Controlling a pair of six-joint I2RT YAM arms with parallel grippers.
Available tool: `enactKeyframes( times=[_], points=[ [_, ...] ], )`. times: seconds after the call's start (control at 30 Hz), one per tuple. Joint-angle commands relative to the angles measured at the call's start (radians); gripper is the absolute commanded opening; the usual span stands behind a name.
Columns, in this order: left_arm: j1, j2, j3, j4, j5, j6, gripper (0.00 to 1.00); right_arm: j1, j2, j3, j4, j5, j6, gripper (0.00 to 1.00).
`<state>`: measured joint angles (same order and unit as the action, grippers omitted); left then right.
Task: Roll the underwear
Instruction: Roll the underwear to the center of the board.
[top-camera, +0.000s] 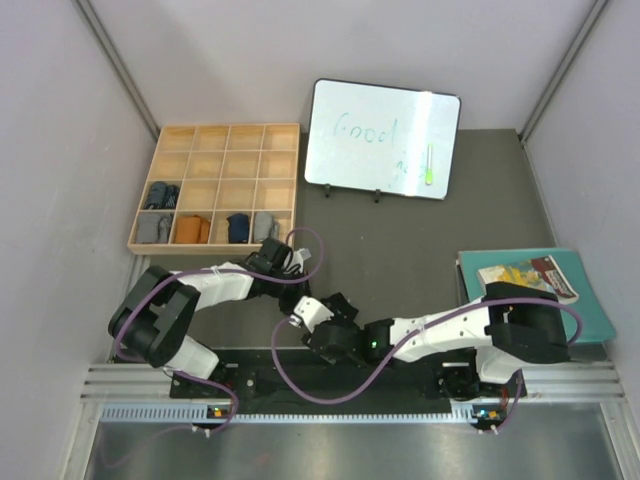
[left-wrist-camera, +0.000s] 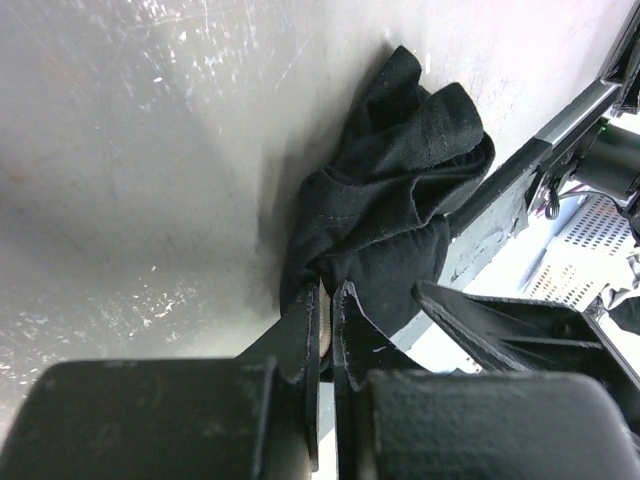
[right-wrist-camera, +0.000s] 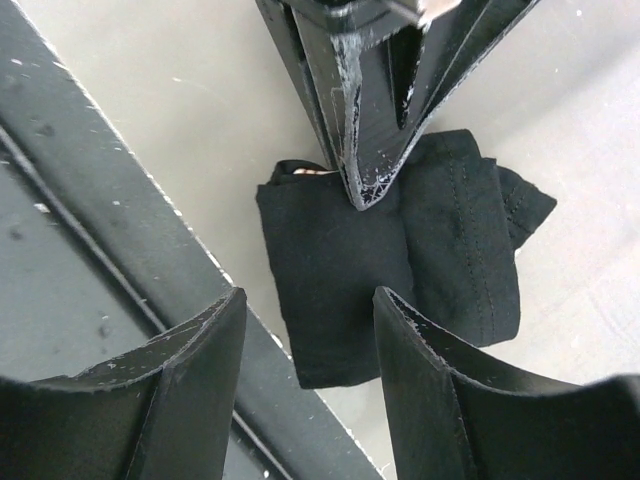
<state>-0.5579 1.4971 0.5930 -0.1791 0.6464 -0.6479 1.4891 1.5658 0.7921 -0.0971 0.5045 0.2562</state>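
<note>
- The black underwear lies crumpled in loose folds on the grey counter. It sits at the near edge, just beside the dark metal rail that runs along that side.
- In the top view the cloth is hidden under the two wrists, which meet near the middle of the near edge.
- The left end effector is clenched on one edge of the black underwear. Its fingers are pressed together with the fabric pinched between the tips.
- A sliver of pale beige shows between those fingers, right at the pinch.
- The right end effector is released. Its fingers stand well apart over the near part of the cloth and hold nothing; whether the tips touch the fabric cannot be told.
- From the right wrist, the left fingers come down from the far side onto the far edge of the cloth.
- A wooden tray with square compartments stands at the far left. Its nearest row holds grey, orange and navy bundles.
- A whiteboard leans at the far centre.
- A teal book lies at the right with a colourful one on top.
</note>
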Motion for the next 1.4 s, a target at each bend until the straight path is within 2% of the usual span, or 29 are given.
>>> enactKeyframes(
  times=[0.0,0.17,0.27,0.3,0.37,0.4,0.43,0.47,0.5,0.57,0.67,0.8,1.07,1.2,1.37],
  points=[
    [0.003,0.018,0.016,-0.057,0.013,0.039,0.00,0.010,0.051,0.021,0.002,0.052,-0.003,0.53],
    [0.003,0.015,0.016,-0.060,0.025,0.040,0.00,0.010,0.132,0.029,-0.027,0.097,0.018,0.52],
    [0.003,0.011,0.010,-0.050,0.042,0.037,0.00,0.000,0.146,0.016,-0.021,0.111,0.035,0.33],
    [0.003,0.008,0.004,-0.040,0.050,0.034,0.00,-0.003,0.145,0.012,-0.016,0.097,0.043,0.24],
    [0.003,-0.001,-0.010,0.002,0.078,0.013,0.00,-0.018,0.139,0.001,0.003,0.059,0.037,0.17],
    [0.003,-0.018,-0.024,0.013,0.079,0.002,0.02,-0.024,0.120,-0.004,0.010,-0.007,0.034,0.13],
    [0.006,-0.029,-0.028,0.020,0.061,-0.015,0.10,-0.039,0.103,-0.007,0.013,-0.042,0.035,0.09],
    [0.007,-0.044,-0.033,0.024,0.043,-0.021,0.32,-0.053,0.088,-0.014,0.017,-0.082,0.037,0.04],
    [0.009,-0.087,-0.038,0.017,0.009,-0.024,0.45,-0.068,0.053,-0.016,0.016,-0.168,0.041,0.00],
    [0.016,-0.165,-0.041,0.004,-0.087,-0.022,0.64,-0.127,0.021,-0.019,0.008,-0.254,0.048,0.00],
    [0.032,-0.245,-0.050,-0.016,-0.174,-0.021,0.71,-0.216,-0.033,-0.033,0.014,-0.427,0.051,0.00],
    [0.046,-0.314,-0.076,-0.023,-0.241,-0.030,0.70,-0.334,-0.055,-0.030,0.017,-0.682,0.064,0.00],
    [0.036,-0.500,-0.162,0.202,-0.223,0.004,0.68,-0.564,-0.007,-0.022,0.062,-1.020,0.139,0.00],
    [0.013,-0.497,-0.194,0.314,-0.182,-0.006,0.68,-0.653,0.057,0.004,0.053,-1.158,0.150,0.00],
    [-0.017,-0.391,-0.193,0.397,-0.177,0.001,0.66,-0.722,0.144,0.035,0.068,-1.254,0.153,0.00]
  ],
)
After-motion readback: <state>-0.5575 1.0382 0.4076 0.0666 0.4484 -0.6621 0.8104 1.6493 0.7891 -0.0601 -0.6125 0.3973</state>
